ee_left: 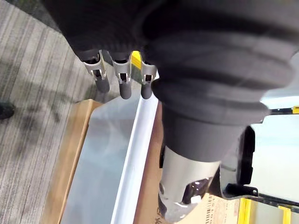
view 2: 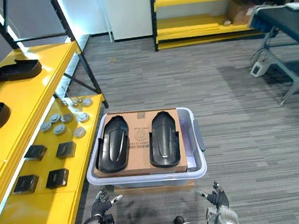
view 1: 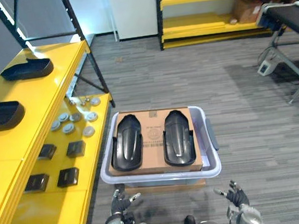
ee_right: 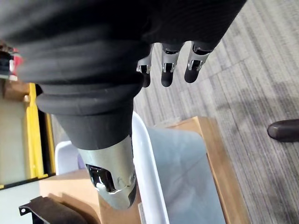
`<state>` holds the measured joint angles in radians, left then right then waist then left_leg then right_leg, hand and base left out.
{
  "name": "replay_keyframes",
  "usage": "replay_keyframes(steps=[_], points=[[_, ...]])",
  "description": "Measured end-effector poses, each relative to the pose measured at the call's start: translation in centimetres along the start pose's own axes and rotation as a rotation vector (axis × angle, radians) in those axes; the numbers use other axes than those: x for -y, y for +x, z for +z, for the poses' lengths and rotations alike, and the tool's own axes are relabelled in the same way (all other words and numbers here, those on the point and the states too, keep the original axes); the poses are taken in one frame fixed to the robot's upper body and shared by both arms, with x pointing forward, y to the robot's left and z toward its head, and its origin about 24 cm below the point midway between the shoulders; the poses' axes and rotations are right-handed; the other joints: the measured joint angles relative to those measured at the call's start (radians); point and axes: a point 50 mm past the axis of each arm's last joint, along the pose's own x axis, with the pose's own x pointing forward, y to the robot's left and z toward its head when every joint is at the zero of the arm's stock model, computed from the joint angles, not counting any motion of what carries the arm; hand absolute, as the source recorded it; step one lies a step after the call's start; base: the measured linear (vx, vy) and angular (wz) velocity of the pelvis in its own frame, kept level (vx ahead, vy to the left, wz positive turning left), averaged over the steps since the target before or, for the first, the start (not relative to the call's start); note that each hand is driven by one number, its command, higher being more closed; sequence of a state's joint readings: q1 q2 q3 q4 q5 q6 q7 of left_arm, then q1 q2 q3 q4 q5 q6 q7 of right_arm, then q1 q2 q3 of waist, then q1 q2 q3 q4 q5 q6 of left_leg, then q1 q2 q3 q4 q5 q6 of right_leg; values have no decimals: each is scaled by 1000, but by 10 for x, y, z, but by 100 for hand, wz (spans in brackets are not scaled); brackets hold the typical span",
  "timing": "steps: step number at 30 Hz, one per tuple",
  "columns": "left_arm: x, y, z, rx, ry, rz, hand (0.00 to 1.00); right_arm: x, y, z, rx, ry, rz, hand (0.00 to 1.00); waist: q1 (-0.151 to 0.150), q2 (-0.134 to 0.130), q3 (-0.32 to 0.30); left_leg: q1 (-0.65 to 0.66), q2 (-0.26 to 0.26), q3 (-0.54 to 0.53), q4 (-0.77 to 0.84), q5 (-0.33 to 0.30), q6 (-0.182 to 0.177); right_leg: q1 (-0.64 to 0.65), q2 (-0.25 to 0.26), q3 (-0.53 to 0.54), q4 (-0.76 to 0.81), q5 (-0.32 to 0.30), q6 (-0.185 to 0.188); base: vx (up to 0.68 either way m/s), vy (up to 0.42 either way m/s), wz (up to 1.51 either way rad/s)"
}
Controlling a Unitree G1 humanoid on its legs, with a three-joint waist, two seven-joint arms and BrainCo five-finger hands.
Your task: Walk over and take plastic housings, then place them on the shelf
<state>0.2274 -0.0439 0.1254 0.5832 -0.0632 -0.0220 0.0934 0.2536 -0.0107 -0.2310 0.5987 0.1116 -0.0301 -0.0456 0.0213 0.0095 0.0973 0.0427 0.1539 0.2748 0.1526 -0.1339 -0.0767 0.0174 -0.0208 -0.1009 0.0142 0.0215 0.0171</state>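
- Two black plastic housings are lying side by side in the bin, the left housing (view 1: 126,144) and the right housing (view 1: 178,138). They're close together but not touching.
- Both are resting long-ways on a cardboard box (view 1: 153,128) that's inside the pale bin (view 1: 160,175).
- The bin is sitting on another cardboard box (view 1: 161,186) on the grey floor, just beside the yellow shelf (view 1: 43,92) on the robot's left.
- The left hand (view 1: 121,204) is hanging low in front of the bin's near edge with its fingers (ee_left: 124,81) loose and straight-ish. It's gripping nothing and not touching the bin.
- Same deal on the other side: the right hand (view 1: 234,196) is hovering by the bin's near right corner, its fingers (ee_right: 167,70) relaxed and holding nothing.
- Up on the shelf's top level, two more black housings are already sitting well apart, the far shelf housing (view 1: 28,69) and the near shelf housing (view 1: 0,114).
- On the lower level, a bunch of round grey discs (view 1: 74,121) are lying at the far end, and four small black blocks (view 1: 57,164) are sitting nearer the robot.
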Motion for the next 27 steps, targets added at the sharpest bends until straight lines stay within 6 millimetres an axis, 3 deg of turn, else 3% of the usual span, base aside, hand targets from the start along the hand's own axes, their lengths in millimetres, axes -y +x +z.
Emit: replay_keyframes(steps=[3,5,7,12,16,20,23,27], points=[[-5,0,-1,-3,25,6,0,12,-2,17,77,-2,-44,0,-2,4,-7,29,-23,14,-37,5,8,17,-16,11,-18,7,8,70,80,-9],[-11,-1,-2,-6,48,17,0,21,-5,43,187,10,-83,0,-2,11,-17,41,-31,21,-54,7,11,16,-19,21,-20,7,11,84,46,-12],[-17,-2,-4,-10,79,29,0,30,-13,84,359,-4,-119,0,-3,16,-23,52,-36,27,-72,9,14,16,-19,21,-22,5,15,83,28,-6],[-19,-5,-11,-26,77,31,0,22,-28,130,570,-47,-112,0,-1,6,-27,66,-36,28,-92,11,14,30,-14,19,-42,5,15,60,-6,0],[-15,-6,-13,-35,66,23,0,2,-29,139,617,-140,-62,0,-1,8,-27,66,-48,24,-102,14,17,31,-15,18,-53,5,15,10,-2,0],[-15,-6,-15,-43,68,23,0,-5,-27,143,629,-234,-69,0,0,11,-24,48,-57,-3,-103,19,23,26,-16,10,-57,5,18,-27,-11,15],[-17,-6,-17,-54,77,25,0,-12,-14,146,597,-295,-82,0,0,8,-20,18,-66,-26,-109,34,30,4,-22,-9,-59,10,23,-47,-6,18],[-15,-3,-14,-51,88,20,0,-24,4,159,572,-315,-111,0,23,9,25,-34,-80,-60,-114,60,39,-38,-33,-27,-59,27,23,-83,-1,19]])
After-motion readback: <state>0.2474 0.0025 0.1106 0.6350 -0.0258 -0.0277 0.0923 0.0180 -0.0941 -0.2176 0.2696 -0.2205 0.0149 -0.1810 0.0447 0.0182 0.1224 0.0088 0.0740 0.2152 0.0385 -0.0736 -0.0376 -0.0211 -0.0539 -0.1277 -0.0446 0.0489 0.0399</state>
